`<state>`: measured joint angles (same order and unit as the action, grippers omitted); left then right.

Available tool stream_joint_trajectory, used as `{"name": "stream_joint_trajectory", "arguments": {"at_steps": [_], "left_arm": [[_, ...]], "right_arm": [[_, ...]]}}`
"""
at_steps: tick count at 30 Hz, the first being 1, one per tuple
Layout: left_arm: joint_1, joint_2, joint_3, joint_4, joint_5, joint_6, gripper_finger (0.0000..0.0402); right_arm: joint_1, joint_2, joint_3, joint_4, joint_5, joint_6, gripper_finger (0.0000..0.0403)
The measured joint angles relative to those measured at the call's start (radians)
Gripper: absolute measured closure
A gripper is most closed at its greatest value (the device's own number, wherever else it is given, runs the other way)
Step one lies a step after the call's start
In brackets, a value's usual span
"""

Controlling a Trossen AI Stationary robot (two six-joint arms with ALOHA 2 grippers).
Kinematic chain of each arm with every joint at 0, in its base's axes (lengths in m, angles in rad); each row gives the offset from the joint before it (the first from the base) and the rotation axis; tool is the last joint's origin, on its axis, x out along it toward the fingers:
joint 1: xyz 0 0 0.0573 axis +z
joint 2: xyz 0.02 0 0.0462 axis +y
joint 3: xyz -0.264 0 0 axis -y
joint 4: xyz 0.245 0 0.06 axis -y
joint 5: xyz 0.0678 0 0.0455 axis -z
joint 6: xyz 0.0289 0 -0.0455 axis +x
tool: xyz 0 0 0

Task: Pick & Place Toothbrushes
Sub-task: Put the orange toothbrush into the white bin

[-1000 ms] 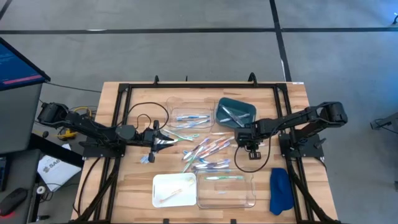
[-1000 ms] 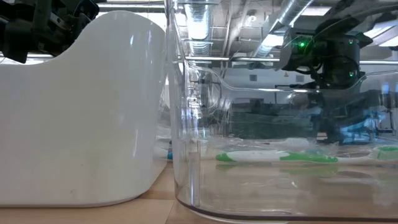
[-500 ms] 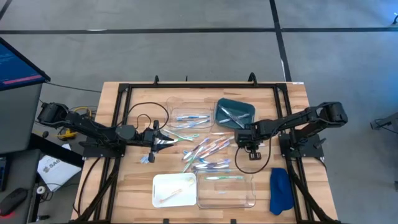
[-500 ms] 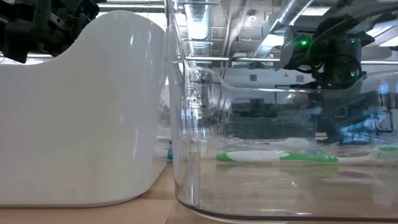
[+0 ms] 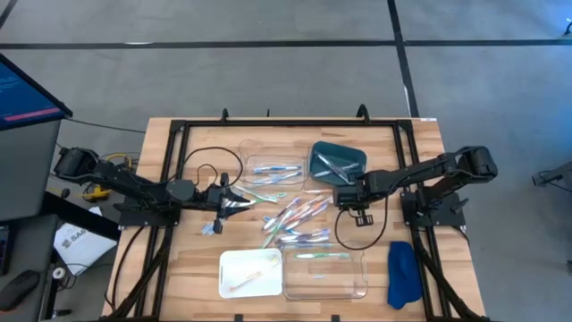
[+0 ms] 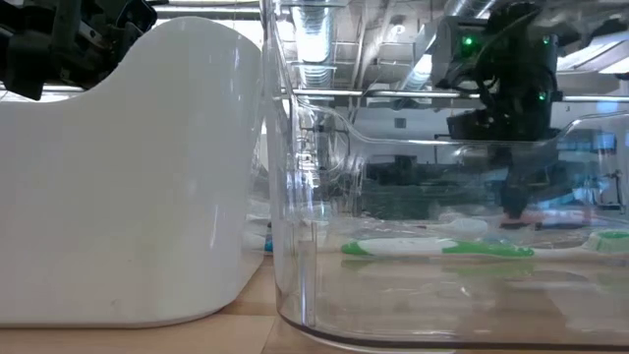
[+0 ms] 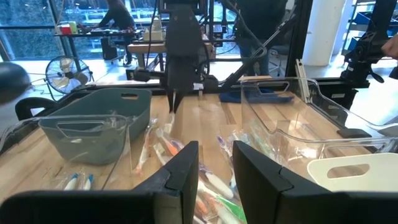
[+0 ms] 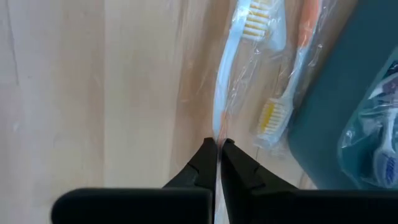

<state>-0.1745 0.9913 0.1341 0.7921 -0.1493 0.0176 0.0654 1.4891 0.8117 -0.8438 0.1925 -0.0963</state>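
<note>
Beside the teal bin (image 5: 340, 163): our right gripper (image 8: 217, 146) clenched on a wrapped light-blue toothbrush's (image 8: 239, 62) handle end.
Left gripper (image 7: 214, 163): we saw its fingers parted, empty.
Loose toothbrushes (image 5: 299, 219): mid-table; orange toothbrush (image 8: 292, 74) alongside.

From my overhead feed I see grey floor (image 5: 268, 80) crossed by dark lines around the wooden worktop (image 5: 192, 259), with a lit monitor (image 5: 27, 89) off to one side. Looking level across the room, I get silver ceiling ducts (image 6: 462, 15) and strip lights. Beyond the worktop there are big windows (image 7: 31, 31), a standing fan (image 7: 62, 65) and a white pillar (image 7: 323, 31).
</note>
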Motion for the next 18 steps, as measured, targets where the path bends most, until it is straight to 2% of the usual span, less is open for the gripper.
{"name": "stream_joint_trajectory", "arguments": {"at_steps": [10, 18], "left_arm": [[0.000, 0.000, 0.000, 0.000, 0.000, 0.000, 0.0308], [0.000, 0.000, 0.000, 0.000, -0.002, 0.000, 0.0308]], "right_arm": [[0.001, -0.020, 0.099, -0.040, -0.011, -0.008, 0.0400], [0.064, -0.144, 0.155, 0.028, -0.010, -0.036, 0.0400]]}}
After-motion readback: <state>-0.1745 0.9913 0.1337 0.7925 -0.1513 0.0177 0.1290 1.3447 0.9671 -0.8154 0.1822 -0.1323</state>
